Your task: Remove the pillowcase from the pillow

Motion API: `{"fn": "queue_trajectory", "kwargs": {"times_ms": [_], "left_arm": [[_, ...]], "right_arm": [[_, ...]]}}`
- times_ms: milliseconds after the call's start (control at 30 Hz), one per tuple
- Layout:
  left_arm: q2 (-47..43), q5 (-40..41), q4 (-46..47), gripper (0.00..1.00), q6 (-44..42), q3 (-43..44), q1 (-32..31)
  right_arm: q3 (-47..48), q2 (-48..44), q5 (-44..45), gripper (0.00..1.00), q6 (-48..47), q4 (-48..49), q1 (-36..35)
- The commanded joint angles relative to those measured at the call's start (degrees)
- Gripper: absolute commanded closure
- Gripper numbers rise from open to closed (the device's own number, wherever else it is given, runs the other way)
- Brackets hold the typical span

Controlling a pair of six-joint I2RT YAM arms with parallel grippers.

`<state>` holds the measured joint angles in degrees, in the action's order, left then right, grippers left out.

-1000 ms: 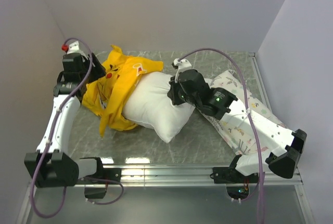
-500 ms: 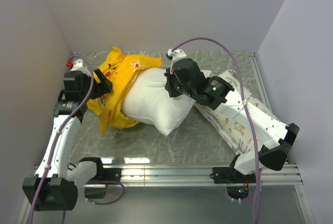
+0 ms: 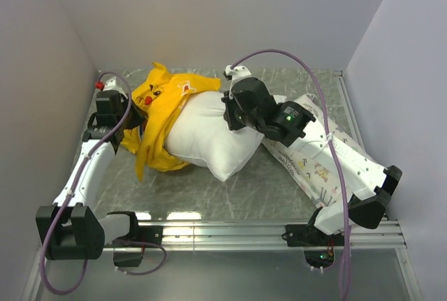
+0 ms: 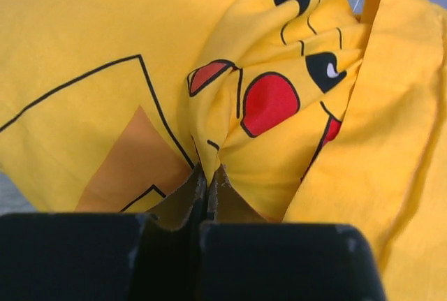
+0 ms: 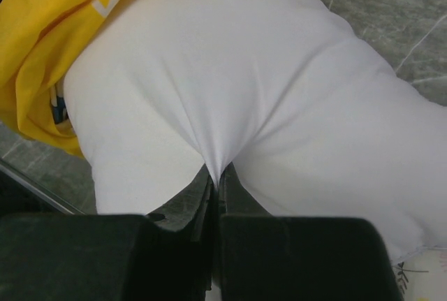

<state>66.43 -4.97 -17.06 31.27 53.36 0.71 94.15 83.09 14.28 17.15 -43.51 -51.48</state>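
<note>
Blue patch (image 5: 59, 110) on pillowcase (image 5: 230, 70), right-wrist view

Pale walls (image 3: 209, 15), marbled tabletop (image 3: 258, 189)
Plain lilac-white panels close three sides; the grey veined surface (glossy, with bright reflections near the front) ends at a metal rail (image 3: 230, 230).

We look down from above and behind; wrist views sit close on pillowcase (image 4: 105, 56) and pillow (image 5: 230, 84), both visible overhead.

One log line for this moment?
left gripper: shut on pillowcase | right gripper: shut on pillow | pillowcase partly off
</note>
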Motion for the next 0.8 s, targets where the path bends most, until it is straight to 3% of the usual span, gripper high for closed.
{"fn": "queue_trajectory", "kwargs": {"times_ms": [0, 233, 433, 533, 633, 667, 767], "left_arm": [[2.47, 4.78, 0.54, 1.0, -1.21, 5.68, 1.65], [4.75, 13.31, -3.15, 1.0, -2.61, 16.23, 12.54], [7.83, 20.26, -2.19, 1.0, -2.88, 22.22, 15.2], [10.11, 19.48, -2.28, 1.0, -3.4, 23.01, 15.29], [11.26, 16.58, -1.49, 1.0, -3.67, 21.7, 15.29], [11.09, 15.01, -0.35, 1.0, -3.84, 20.65, 15.2], [9.68, 10.35, 1.59, 1.0, -3.41, 17.04, 15.2]], "right_arm": [[6.48, -2.32, 4.17, 1.0, -1.41, 3.61, 0.68], [6.75, -6.62, 4.26, 1.0, -1.68, 2.2, 3.93], [6.06, -11.01, 5.23, 1.0, -2.2, 1.05, 6.39], [2.55, -13.73, 3.92, 1.0, -1.59, 2.45, 7.63], [-2.88, -14.53, -3.0, 1.0, 0.34, 4.9, 6.67], [-5.18, -14.71, -5.99, 1.0, 1.39, 6.4, 5.53], [-12.48, -13.66, -4.27, 1.0, 2.19, 10.19, -1.32]]}}
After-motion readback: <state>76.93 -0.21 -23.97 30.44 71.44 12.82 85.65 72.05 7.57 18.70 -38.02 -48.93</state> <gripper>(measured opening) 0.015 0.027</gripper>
